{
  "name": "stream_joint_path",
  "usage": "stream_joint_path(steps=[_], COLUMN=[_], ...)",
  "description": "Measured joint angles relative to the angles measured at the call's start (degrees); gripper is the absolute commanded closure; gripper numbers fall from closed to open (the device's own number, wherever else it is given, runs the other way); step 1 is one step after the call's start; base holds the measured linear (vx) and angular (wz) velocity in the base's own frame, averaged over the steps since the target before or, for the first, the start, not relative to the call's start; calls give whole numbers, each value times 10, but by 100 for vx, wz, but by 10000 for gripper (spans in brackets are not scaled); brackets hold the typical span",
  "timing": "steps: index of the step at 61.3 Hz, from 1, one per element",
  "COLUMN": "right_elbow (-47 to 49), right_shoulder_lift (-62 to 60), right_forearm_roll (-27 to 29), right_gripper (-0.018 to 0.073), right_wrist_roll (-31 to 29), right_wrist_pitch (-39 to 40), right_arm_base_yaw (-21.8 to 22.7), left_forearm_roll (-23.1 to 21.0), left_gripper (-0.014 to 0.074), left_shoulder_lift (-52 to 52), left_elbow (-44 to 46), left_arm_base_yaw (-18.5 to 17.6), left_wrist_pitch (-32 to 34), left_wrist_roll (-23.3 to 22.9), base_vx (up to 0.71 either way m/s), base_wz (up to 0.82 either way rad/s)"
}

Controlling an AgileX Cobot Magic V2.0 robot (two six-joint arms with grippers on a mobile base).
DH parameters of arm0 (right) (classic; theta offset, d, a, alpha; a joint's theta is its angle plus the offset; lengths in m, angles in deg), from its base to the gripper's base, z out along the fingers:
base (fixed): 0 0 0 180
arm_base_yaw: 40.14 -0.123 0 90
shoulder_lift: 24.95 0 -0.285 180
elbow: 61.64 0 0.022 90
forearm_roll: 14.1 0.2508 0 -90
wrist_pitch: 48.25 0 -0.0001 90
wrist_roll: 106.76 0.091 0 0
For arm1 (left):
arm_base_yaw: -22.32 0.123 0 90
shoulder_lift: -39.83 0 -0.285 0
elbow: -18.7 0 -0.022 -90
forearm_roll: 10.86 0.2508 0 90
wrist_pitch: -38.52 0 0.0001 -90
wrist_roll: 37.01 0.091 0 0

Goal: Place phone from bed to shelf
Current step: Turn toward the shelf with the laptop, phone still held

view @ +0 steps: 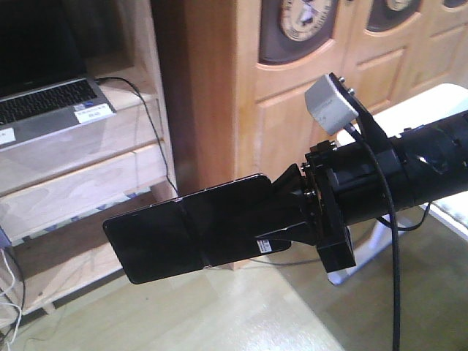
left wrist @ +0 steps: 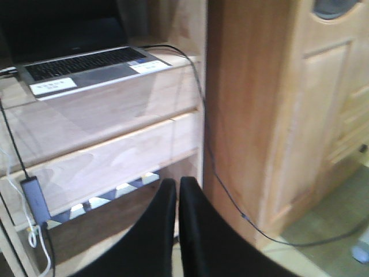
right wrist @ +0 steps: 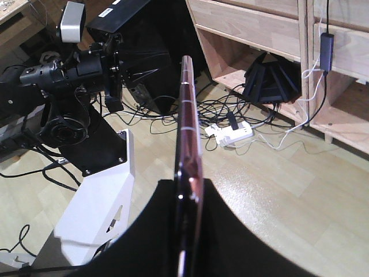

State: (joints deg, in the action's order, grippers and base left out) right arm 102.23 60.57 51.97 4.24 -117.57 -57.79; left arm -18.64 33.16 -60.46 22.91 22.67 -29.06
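In the front view, the shelf (view: 80,183) stands at the left with a grey laptop (view: 44,110) on its upper board. A black cable (view: 153,124) runs down its side. The phone (view: 190,234) is in mid-air in front of the shelf's lower boards and touches none of them. It is held on edge with its glossy face toward the camera, the crease showing across its middle and a white barcode sticker (view: 267,245) near the held end. At the right, the right gripper (view: 281,212) pinches that end between its fingers.

The left wrist view shows the left gripper (left wrist: 176,231). Its two black fingers are pressed almost together with nothing between them, and they point toward the laptop's board.

The right wrist view turns the phone edge-on, showing a pinkish-gold rim that the front view hides. The left arm (right wrist: 75,63) is at the far left. Tangled cables and a white power strip (right wrist: 230,131) lie on the floor in the middle, and the shelf's lower compartments are at the right.
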Motion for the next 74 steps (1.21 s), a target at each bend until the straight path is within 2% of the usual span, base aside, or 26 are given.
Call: stream_joint_path(steps=[74], right_elbow=[0], right_shoulder_lift=[0], right_forearm_roll=[0], right_gripper=[564], right_wrist_roll=[0], right_wrist_pitch=[0], right_arm_base_yaw=[0], left_forearm_roll=[0], left_gripper=[596], left_shoulder_lift=[0], left_elbow=[0], left_arm_base_yaw=[0], left_wrist_pitch=[0], left_wrist_roll=[0], base_vx=[17], base_wz=[33])
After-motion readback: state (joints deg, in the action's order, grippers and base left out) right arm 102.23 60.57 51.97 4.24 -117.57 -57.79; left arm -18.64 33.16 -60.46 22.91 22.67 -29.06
